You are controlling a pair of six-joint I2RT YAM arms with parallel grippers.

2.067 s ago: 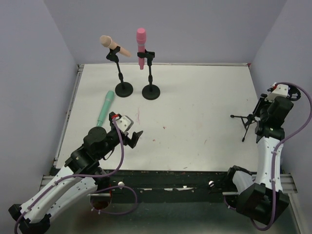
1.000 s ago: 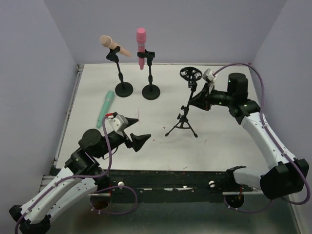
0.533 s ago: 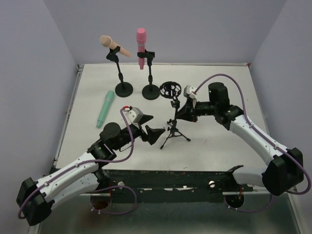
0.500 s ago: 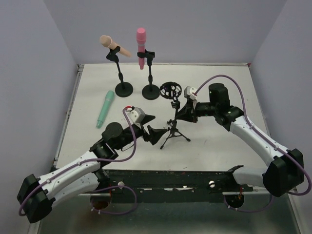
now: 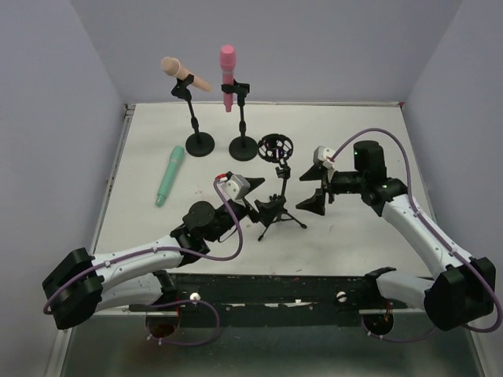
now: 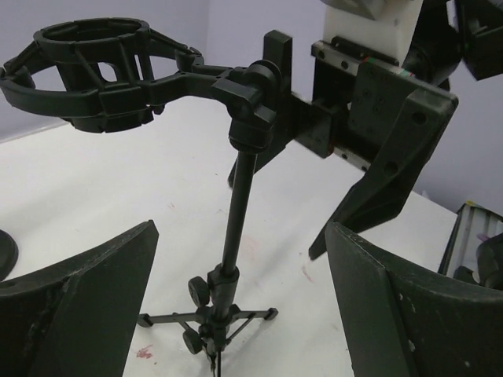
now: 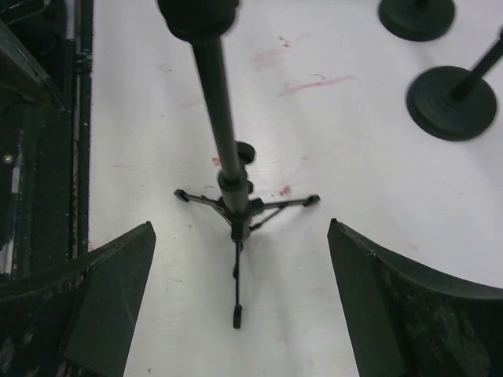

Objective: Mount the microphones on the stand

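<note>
From the top external camera, the white tabletop (image 5: 354,141) carries two black round-based stands near the far edge, left of centre. The peach-tan plastic microphone (image 5: 182,73) sits clipped in the left stand (image 5: 196,126), tilted, with its rounded head up toward the left and its handle sloping down to the right. The pink plastic microphone (image 5: 227,71) is clipped in the right stand (image 5: 244,129) with its long axis upright, head on top. The mint green plastic microphone (image 5: 169,174) lies flat on the table toward the left edge, apart from both stands. Its long axis runs from the far edge toward the near-left corner, the broader end farther away.

A black tripod stand with a ring-shaped cradle (image 5: 280,184) stands near the table's middle. The left gripper (image 5: 263,206) is at its near-left side by the legs, and the right gripper (image 5: 316,191) is just to its right. Both are spread open.

In the left wrist camera, the two dark fingers (image 6: 86,306) are wide apart and hold nothing. The tripod's upright pole rises between them farther ahead, the cradle tipped over to the left, and the right gripper is behind it.

In the right wrist camera, the fingers (image 7: 385,306) also gape empty. The tripod's pole and splayed legs are centred ahead of them, untouched, and the two round bases are at the upper right.
</note>
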